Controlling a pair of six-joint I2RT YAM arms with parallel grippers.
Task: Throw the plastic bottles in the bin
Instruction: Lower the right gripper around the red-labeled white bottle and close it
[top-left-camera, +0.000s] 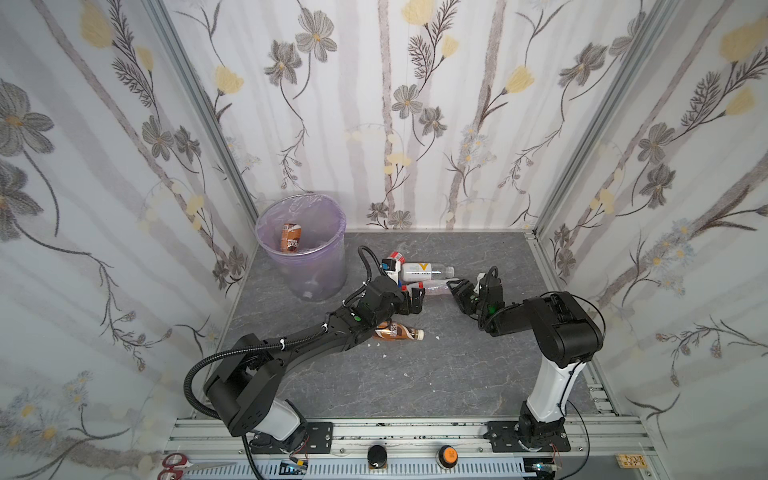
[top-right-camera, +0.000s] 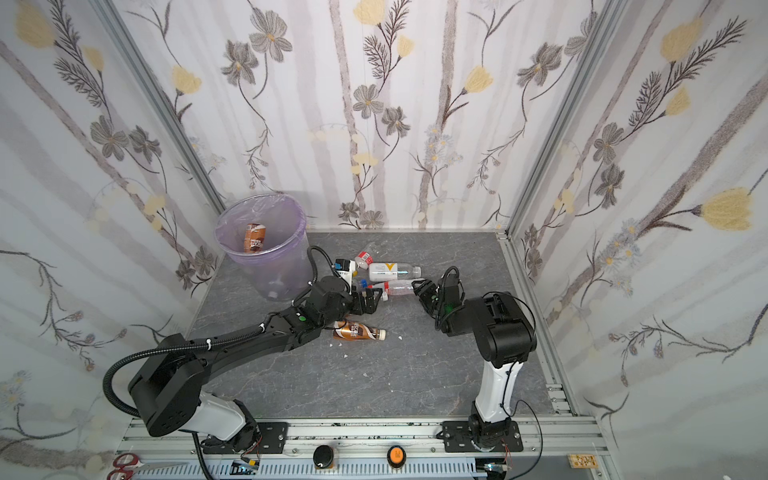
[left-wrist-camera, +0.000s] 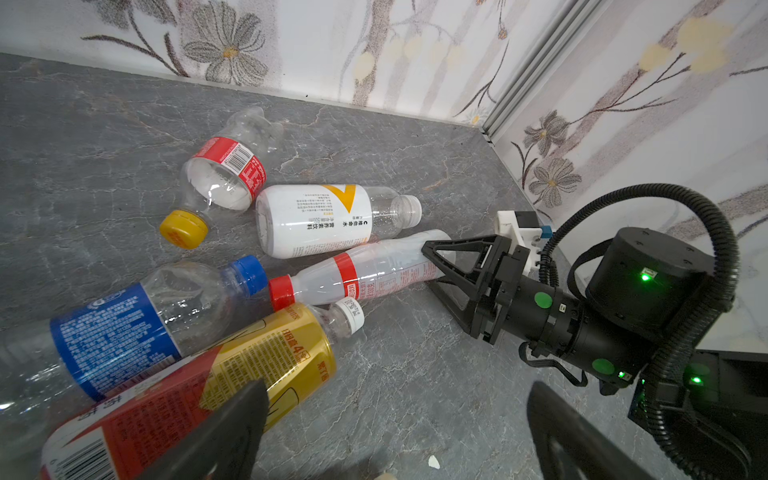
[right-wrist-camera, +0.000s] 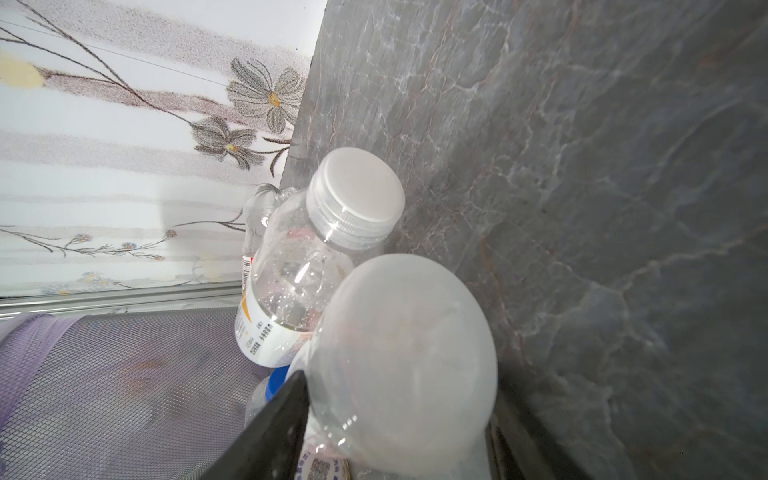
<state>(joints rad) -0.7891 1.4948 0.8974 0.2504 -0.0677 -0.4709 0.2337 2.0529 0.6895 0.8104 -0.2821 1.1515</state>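
- Spreading under everything, the tabletop (top-left-camera: 415, 382) is a flat grey slab with pale marble veining; it looks hard and smooth, so round bottles will likely roll on it
- the bin (top-left-camera: 328, 270) stands at the far left corner; round, translucent pale purple, lined with a thin crinkled clear bag; one brown coffee-coloured bottle (top-left-camera: 291, 237) already lies inside
- the left hand (left-wrist-camera: 395, 449) is spread wide and holds nothing; it hangs low at the near left edge of the pile, just above the red-and-gold bottle (left-wrist-camera: 232, 374)
- the right hand (left-wrist-camera: 428, 268) reaches in from the right; its fingers stand either side of the base of the red-capped bottle (left-wrist-camera: 365, 270); whether they already pinch it I cannot tell
- step in hand, as I judge it: taking that bottle; next comes a firm but gentle squeeze on thin, crushable walls, a lift clear of its neighbours, then a long carry left to the bin past the left arm
- the pile lies on its side at the far middle: the white-labelled bottle (left-wrist-camera: 316, 220) touches the red-capped one; a yellow-capped bottle (left-wrist-camera: 220, 174) lies beyond it; a blue-labelled bottle (left-wrist-camera: 124, 328) lies leftmost
- a second brown bottle (top-left-camera: 397, 331) lies nearer, partly under the left arm
- caps are small ribbed screw tops; bodies are clear, glossy, dented cylinders
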